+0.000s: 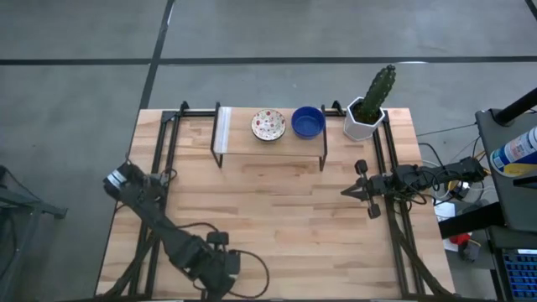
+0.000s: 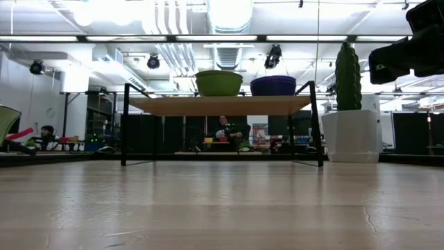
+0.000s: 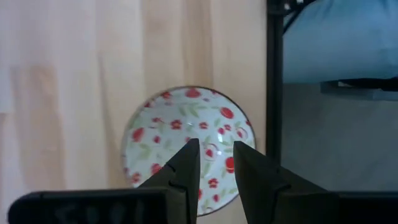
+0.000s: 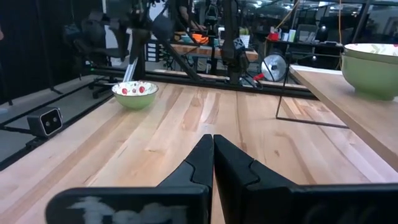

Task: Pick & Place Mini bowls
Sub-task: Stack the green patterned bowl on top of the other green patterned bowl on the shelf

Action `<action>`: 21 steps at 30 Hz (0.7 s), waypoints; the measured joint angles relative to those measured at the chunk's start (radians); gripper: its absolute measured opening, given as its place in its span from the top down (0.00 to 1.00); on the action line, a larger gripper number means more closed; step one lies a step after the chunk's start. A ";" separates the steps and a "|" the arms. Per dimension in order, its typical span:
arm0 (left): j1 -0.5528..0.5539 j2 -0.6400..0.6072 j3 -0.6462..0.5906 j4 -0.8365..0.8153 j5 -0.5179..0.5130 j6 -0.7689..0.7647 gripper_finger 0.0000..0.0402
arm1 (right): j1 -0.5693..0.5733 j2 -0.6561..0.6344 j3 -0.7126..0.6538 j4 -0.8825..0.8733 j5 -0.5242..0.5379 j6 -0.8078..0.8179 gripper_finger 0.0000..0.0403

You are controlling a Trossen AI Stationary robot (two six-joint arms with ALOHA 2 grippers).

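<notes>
Currently: left gripper [image 3: 216, 163] narrowly parted above speckled bowl [image 3: 189, 148] at table's near edge; off-centre descent risks tipping it.

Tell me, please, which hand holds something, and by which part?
Nothing is held. The left hand is open above the speckled bowl; the right hand is shut, empty.

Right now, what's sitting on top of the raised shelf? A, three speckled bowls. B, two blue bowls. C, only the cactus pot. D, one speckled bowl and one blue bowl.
D: the high view shows the shelf carrying a speckled bowl and a blue bowl side by side, while the cactus pot stands off its right end.
</notes>
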 joint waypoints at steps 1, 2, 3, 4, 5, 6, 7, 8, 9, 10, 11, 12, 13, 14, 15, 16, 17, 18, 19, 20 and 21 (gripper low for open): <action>-0.010 0.000 -0.014 0.018 0.000 -0.016 0.78 | 0.000 0.000 0.000 0.000 0.000 -0.001 0.98; -0.019 0.000 -0.030 0.040 0.000 -0.034 0.78 | 0.000 0.000 0.000 0.000 0.000 -0.004 0.98; -0.028 0.000 -0.044 0.059 0.000 -0.047 0.78 | 0.000 0.000 0.000 0.000 0.000 -0.005 0.98; -0.037 0.000 -0.056 0.073 0.001 -0.057 0.78 | 0.000 0.000 0.000 0.000 0.000 -0.004 0.98; -0.048 0.000 -0.067 0.087 0.001 -0.062 0.78 | 0.000 0.000 0.000 0.000 0.000 -0.003 0.98; -0.059 0.000 -0.079 0.110 0.000 -0.066 0.78 | 0.000 0.000 0.000 0.000 0.000 0.000 0.98; -0.069 0.000 -0.091 0.141 0.000 -0.070 0.78 | 0.000 0.000 0.000 0.000 0.000 0.002 0.98; -0.079 0.000 -0.104 0.172 0.000 -0.071 0.78 | 0.000 0.000 0.000 0.000 0.000 0.000 0.98; -0.089 0.000 -0.116 0.194 0.000 -0.073 0.78 | 0.000 0.000 0.000 0.000 0.000 -0.003 0.98; -0.098 0.001 -0.124 0.208 0.000 -0.080 0.78 | 0.000 0.000 0.000 0.000 0.000 -0.005 0.98; -0.107 0.001 -0.130 0.222 0.000 -0.089 0.78 | 0.000 0.000 0.000 0.000 0.000 -0.004 0.98; -0.115 0.001 -0.135 0.243 0.001 -0.096 0.78 | 0.000 0.000 0.000 0.000 0.000 -0.003 0.98; -0.121 0.001 -0.141 0.264 0.000 -0.100 0.78 | 0.000 0.000 0.000 0.000 0.000 0.000 0.98; -0.128 0.001 -0.146 0.273 -0.009 -0.100 0.78 | 0.000 0.000 0.000 0.000 0.000 0.000 0.98; -0.135 0.001 -0.152 0.283 -0.021 -0.100 0.78 | 0.000 0.000 0.000 0.000 0.000 -0.001 0.98; -0.142 0.001 -0.160 0.300 -0.033 -0.101 0.78 | 0.000 0.000 0.000 0.000 0.000 -0.003 0.98; -0.148 0.001 -0.165 0.320 -0.041 -0.101 0.78 | 0.000 0.000 0.000 0.000 0.000 -0.005 0.98; -0.154 0.001 -0.171 0.336 -0.048 -0.101 0.78 | 0.000 0.000 0.000 0.000 0.000 -0.004 0.98; -0.160 0.001 -0.175 0.343 -0.058 -0.102 0.78 | 0.000 0.000 0.000 0.000 0.000 -0.002 0.98; -0.167 0.001 -0.179 0.344 -0.068 -0.106 0.78 | 0.000 0.000 0.000 0.000 0.000 0.002 0.98; -0.173 0.001 -0.186 0.348 -0.082 -0.112 0.78 | 0.000 0.000 0.000 0.000 0.000 0.005 0.98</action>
